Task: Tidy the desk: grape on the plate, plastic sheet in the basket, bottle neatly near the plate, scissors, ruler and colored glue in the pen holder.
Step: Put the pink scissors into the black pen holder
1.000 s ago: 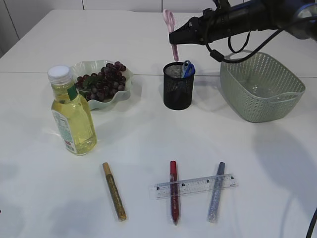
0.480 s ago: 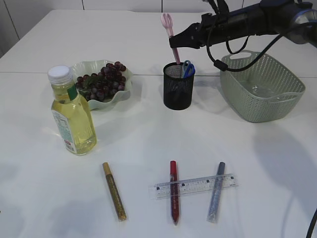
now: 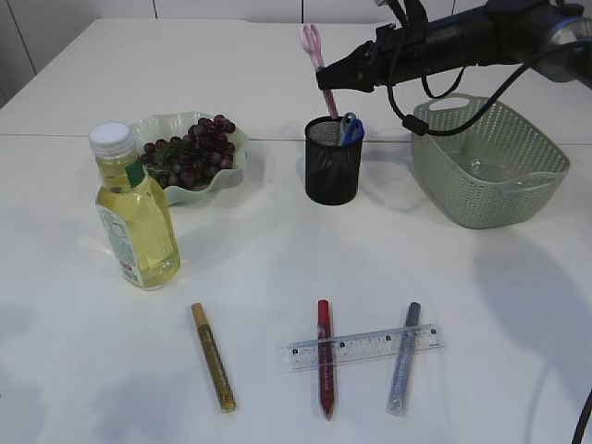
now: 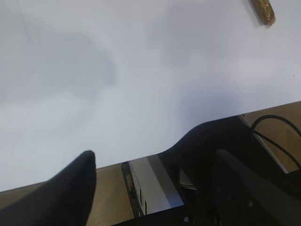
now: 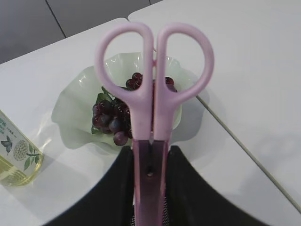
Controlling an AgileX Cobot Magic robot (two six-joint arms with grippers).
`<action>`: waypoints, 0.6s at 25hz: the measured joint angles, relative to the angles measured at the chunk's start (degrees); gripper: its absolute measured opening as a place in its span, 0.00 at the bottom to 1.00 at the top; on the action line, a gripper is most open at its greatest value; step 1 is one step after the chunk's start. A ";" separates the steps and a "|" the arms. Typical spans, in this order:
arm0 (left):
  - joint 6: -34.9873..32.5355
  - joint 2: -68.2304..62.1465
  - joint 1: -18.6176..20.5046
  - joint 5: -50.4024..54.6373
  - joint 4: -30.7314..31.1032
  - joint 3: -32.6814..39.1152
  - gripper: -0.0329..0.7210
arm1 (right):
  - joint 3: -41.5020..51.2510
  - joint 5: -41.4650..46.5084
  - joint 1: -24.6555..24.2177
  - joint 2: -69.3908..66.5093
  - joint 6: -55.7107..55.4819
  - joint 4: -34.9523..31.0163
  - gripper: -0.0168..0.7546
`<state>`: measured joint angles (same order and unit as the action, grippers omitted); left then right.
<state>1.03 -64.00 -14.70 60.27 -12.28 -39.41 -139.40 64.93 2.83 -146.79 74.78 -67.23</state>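
My right gripper (image 3: 333, 78) is shut on the pink scissors (image 3: 317, 55), handles up and blade tip at the mouth of the black mesh pen holder (image 3: 332, 166). In the right wrist view the fingers (image 5: 117, 188) clamp the scissors (image 5: 153, 108) at the pivot. A blue-handled tool (image 3: 351, 128) stands in the holder. Grapes (image 3: 190, 157) lie on the green plate (image 3: 153, 125), with the bottle (image 3: 136, 213) in front of it. The ruler (image 3: 361, 348) lies across the red glue (image 3: 324, 361) and silver glue (image 3: 404, 365); the gold glue (image 3: 214, 359) lies apart. My left gripper (image 4: 153, 160) hangs open and empty over the table's front edge. I cannot make out the plastic sheet.
The green basket (image 3: 462, 194) stands right of the pen holder, under the right arm and its cables. The gold glue's end (image 4: 262, 9) shows at the top of the left wrist view. Plate (image 5: 70, 113), grapes (image 5: 113, 115) and bottle (image 5: 14, 150) lie beyond the scissors.
The right gripper turned with the scissors, which tilted, and their tip came down to the pen holder's mouth. Nothing moved in the last half second.
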 joint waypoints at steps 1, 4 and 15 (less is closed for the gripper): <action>0.00 0.00 0.00 0.10 0.00 0.00 0.79 | 0.00 0.00 0.00 0.00 -0.01 0.00 0.24; 0.00 0.00 0.00 0.10 0.00 0.00 0.79 | 0.00 0.00 0.00 0.00 0.13 0.13 0.24; 0.00 0.00 0.00 0.22 0.00 0.00 0.79 | 0.00 0.43 0.00 0.00 0.12 2.37 0.25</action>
<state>1.03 -64.00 -14.70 60.49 -12.28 -39.41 -139.40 65.36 2.83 -146.79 74.89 -64.86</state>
